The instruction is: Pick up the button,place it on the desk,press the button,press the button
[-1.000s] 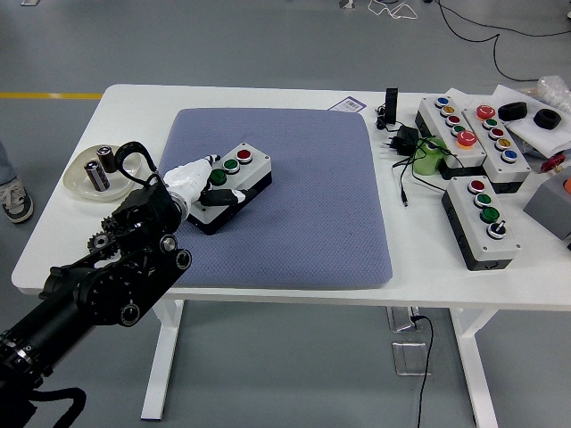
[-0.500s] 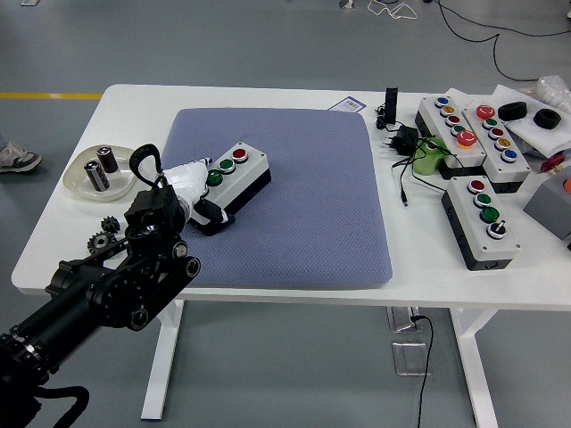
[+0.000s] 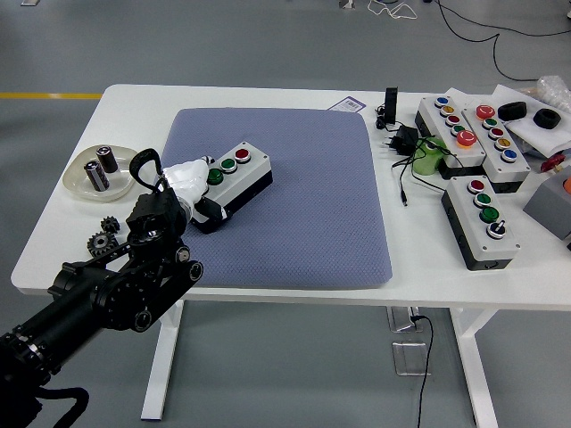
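A white-topped button box (image 3: 237,177) with a red, a green and a dark green button lies at an angle on the blue-grey mat (image 3: 303,205), left of its middle. My left hand (image 3: 189,179), wrapped in white, sits at the box's left end, against the dark green button side. The black left arm comes in from the lower left. The hand's grip is hidden by the white cover. My right arm is out of view.
A pale dish (image 3: 85,185) with two batteries is at the table's left, and small black gears (image 3: 100,241) lie near it. Three more button boxes (image 3: 482,218), a green object (image 3: 430,157) and a black plug with cable (image 3: 401,139) crowd the right side.
My left hand has shifted a little, still at the left end of the box. The box has hardly moved.
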### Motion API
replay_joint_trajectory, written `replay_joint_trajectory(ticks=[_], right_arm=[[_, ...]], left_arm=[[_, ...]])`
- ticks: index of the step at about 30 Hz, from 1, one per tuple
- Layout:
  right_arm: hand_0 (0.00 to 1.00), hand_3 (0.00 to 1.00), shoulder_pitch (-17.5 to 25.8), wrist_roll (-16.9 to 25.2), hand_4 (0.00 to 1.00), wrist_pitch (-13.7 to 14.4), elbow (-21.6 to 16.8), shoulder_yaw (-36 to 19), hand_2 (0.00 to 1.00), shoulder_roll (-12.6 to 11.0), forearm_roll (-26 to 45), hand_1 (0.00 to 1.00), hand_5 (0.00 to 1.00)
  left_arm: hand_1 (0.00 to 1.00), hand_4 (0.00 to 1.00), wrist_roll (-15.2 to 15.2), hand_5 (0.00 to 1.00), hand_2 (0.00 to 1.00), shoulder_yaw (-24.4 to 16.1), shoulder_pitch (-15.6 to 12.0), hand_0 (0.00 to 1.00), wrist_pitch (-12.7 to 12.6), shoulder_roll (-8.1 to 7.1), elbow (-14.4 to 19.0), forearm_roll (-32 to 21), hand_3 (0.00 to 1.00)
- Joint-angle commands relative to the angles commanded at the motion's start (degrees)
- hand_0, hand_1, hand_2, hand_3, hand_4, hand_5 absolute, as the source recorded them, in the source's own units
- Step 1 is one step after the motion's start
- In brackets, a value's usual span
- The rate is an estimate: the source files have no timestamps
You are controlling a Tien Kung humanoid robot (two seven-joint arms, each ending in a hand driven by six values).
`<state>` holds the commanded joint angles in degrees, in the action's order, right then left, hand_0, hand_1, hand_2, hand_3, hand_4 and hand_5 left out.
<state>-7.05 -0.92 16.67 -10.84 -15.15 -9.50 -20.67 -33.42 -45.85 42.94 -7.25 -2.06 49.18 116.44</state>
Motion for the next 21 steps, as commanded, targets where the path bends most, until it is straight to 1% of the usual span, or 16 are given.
replay_joint_trajectory(ticks=[2, 3, 8, 9, 10, 14, 15, 17, 21], right_arm=[[0.635, 0.635, -0.01, -0.01, 0.236, 0.00, 0.01, 0.19, 0.559, -0.01, 0.13, 0.536, 0.248], [0.635, 0.635, 0.00, -0.01, 0.236, 0.00, 0.01, 0.20, 0.559, -0.02, 0.13, 0.536, 0.247], [0.635, 0.635, 0.09, -0.02, 0.236, 0.04, 0.01, 0.49, 0.559, -0.05, 0.41, 0.536, 0.247], [0.635, 0.635, 0.11, -0.02, 0.236, 0.04, 0.01, 0.54, 0.559, -0.05, 0.45, 0.536, 0.247], [0.635, 0.635, 0.12, -0.02, 0.236, 0.04, 0.01, 0.58, 0.559, -0.05, 0.49, 0.536, 0.247], [0.635, 0.635, 0.22, -0.03, 0.236, 0.07, 0.02, 0.84, 0.559, -0.06, 0.72, 0.536, 0.247], [0.635, 0.635, 0.22, -0.05, 0.235, 0.07, 0.02, 0.93, 0.559, -0.05, 0.79, 0.534, 0.249], [0.635, 0.635, 0.26, -0.06, 0.235, 0.08, 0.03, 1.02, 0.559, -0.04, 0.89, 0.534, 0.249], [0.635, 0.635, 0.25, -0.11, 0.235, 0.09, 0.02, 1.23, 0.558, -0.03, 1.09, 0.534, 0.248]], left_arm=[[0.293, 0.680, 0.81, 0.002, 0.309, 0.08, -0.07, 0.220, -0.99, -0.12, -0.21, -0.12, 0.648], [0.220, 0.588, 1.35, 0.002, 0.221, 0.11, -0.13, 0.151, -1.33, -0.18, -0.29, -0.08, 0.389], [0.220, 0.588, 4.14, 0.002, 0.221, 0.33, -0.38, 0.151, -2.28, -0.56, -0.40, 0.55, 0.389], [0.154, 0.486, 4.54, 0.002, 0.144, 0.33, -0.40, 0.090, -2.22, -0.64, -0.38, 0.70, 0.271], [0.154, 0.486, 4.86, 0.002, 0.144, 0.33, -0.41, 0.090, -2.14, -0.71, -0.35, 0.81, 0.271], [0.154, 0.486, 8.12, 0.002, 0.144, 0.70, -0.35, 0.090, -1.63, -1.48, -0.03, 1.39, 0.271], [0.140, 0.433, 9.22, 0.002, 0.115, 0.97, -0.29, 0.083, -1.56, -1.86, 0.22, 1.65, 0.228], [0.140, 0.433, 11.97, 0.002, 0.115, 1.50, -0.19, 0.083, -1.53, -2.57, 0.65, 1.75, 0.228], [0.132, 0.424, 18.22, 0.002, 0.119, 2.01, 0.49, 0.090, 0.92, -4.43, 1.23, 2.61, 0.220]])
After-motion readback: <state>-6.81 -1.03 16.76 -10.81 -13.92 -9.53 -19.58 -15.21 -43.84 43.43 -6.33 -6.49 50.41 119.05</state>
